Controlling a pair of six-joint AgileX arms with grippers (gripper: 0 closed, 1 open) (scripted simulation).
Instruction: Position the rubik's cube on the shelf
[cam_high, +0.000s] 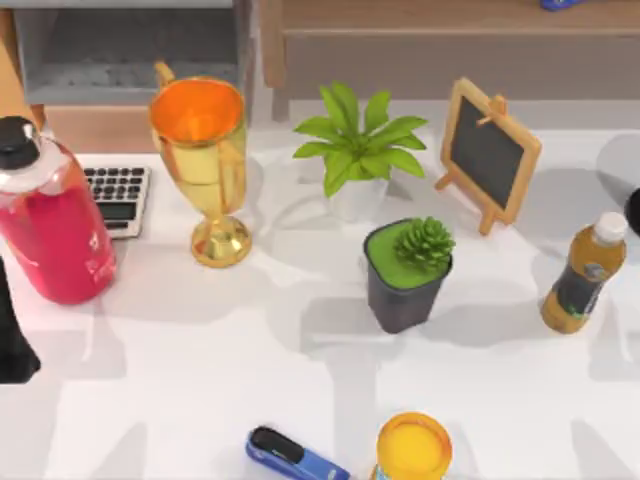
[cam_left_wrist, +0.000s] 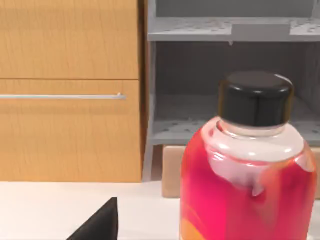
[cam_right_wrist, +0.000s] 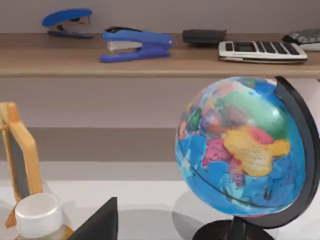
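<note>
Top view: the shelf (cam_high: 400, 15) spans the desk's (cam_high: 180, 380) back. I cannot tell where the cube is, nor whether the left gripper (cam_left_wrist: 97, 225) or right gripper (cam_right_wrist: 97, 225) is parted. Likely light, rigid and slick, so pinch opposite flat faces.

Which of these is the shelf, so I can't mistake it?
Look along the table's far edge, on the top view's right. The shelf is the long light-brown wooden board there, carrying a blue stapler. Unlike the grey compartment to its left, it is open, flat wood.
</note>
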